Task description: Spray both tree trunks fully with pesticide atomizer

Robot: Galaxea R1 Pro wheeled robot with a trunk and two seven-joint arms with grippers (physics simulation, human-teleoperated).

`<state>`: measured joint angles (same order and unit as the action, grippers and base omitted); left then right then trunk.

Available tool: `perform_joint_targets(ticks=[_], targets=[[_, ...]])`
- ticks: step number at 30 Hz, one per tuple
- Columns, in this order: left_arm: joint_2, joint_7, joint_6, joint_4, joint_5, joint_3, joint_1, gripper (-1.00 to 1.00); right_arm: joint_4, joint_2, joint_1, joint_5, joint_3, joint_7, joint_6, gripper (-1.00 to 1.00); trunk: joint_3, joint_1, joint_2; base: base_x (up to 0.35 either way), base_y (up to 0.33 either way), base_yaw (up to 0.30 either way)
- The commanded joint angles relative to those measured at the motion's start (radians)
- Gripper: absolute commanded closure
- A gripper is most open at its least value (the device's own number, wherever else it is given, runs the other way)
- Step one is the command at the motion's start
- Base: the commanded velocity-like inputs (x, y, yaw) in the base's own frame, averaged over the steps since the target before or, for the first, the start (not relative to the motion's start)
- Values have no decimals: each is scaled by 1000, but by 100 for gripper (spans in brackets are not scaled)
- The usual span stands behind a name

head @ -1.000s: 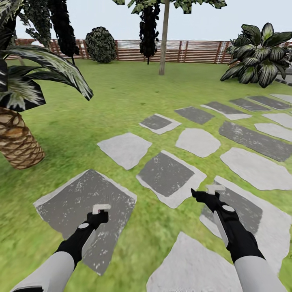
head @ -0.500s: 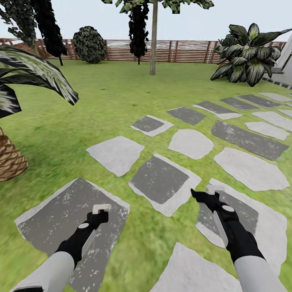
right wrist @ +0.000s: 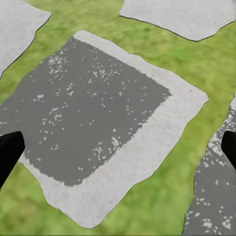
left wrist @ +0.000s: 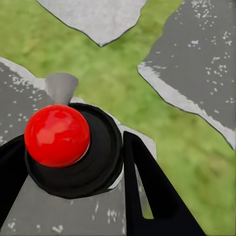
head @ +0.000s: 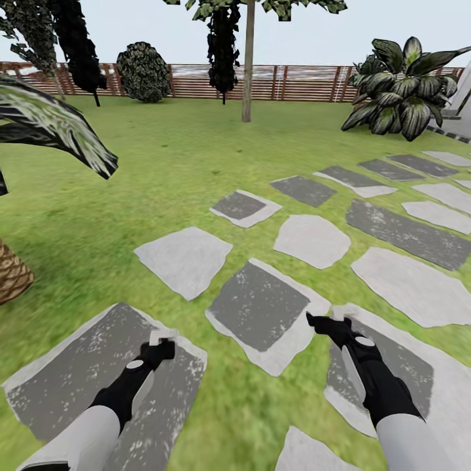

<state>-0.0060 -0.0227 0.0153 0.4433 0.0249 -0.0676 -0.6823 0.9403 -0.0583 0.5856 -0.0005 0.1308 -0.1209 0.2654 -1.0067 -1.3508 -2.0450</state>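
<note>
Pesticide atomizer (left wrist: 66, 147), red top, sits between left gripper (left wrist: 73, 196) fingers (left wrist: 147, 191), clasped, lower left of left wrist frame. Right gripper (right wrist: 118, 147) fingers spread wide, bare, over stone slab (right wrist: 98, 123) in grass.

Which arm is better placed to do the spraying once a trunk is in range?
Probably the left. The left wrist view shows the pesticide atomizer, red top up, between the left gripper's fingers, so it seems already held. The right gripper is open over a stone slab, holding nothing.
</note>
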Motion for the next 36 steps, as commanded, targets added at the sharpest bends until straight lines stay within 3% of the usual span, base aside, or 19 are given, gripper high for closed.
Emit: perform_joint_targets(ticks=[1, 7, 11, 13, 17, 19, 21, 23, 28, 30, 33, 36], targets=[[0, 1, 0, 0, 0, 0, 0, 100, 0, 0, 0, 0, 0, 0, 0, -100, 0, 0, 0, 338, 0, 0], [-2, 0, 1, -4, 0, 0, 0, 100, 4, -7, 0, 0, 4, -6, 0, -100, 0, 0, 0, 338, 0, 0], [0, 0, 1, -4, -3, -1, 0, 100, 4, -48, 0, -4, 2, -18, 0, -100, 0, 0, 0, 338, 0, 0], [-2, 0, 1, -5, -2, 0, 0, 100, 2, -56, -1, -6, 1, -79, 0, -100, 0, 0, 0, 338, 0, 0], [-3, 0, 2, -4, -1, 0, 0, 100, -52, -32, -45, -5, -1, -225, 3, -100, 0, 0, 0, 338, 0, 0], [-3, 0, 2, -4, 0, 0, 0, 100, -150, -21, -83, -5, -2, -294, 1, -100, 0, 0, 0, 338, 0, 0], [-3, 0, 2, -4, 0, 0, 0, 100, -274, -16, -99, -6, -2, -316, -14, -100, 0, 0, 0, 338, 0, 0], [-3, 0, 2, -5, 0, 0, 0, 100, -395, -14, -106, -4, -1, -326, -85, -100, 0, 0, 0, 338, 0, 0], [-3, 0, 2, -5, 0, 0, 0, 100, -652, -22, -111, 15, -2, -332, -441, -100, 0, 0, 0, 338, 0, 0], [-2, 0, 2, -5, -1, 0, 0, 100, -716, -31, -111, 24, -2, -332, -537, -100, 0, 0, 0, 338, 0, 0], [-2, 0, 2, -4, -2, 0, 0, 100, -761, -53, -114, 30, -3, -332, -631, -100, 0, 0, 0, 338, 0, 0], [-4, 0, 2, -2, -2, 0, 0, 100, -772, -74, -124, 31, -2, -331, -664, -100, 0, 0, 0, 338, 0, 0]])
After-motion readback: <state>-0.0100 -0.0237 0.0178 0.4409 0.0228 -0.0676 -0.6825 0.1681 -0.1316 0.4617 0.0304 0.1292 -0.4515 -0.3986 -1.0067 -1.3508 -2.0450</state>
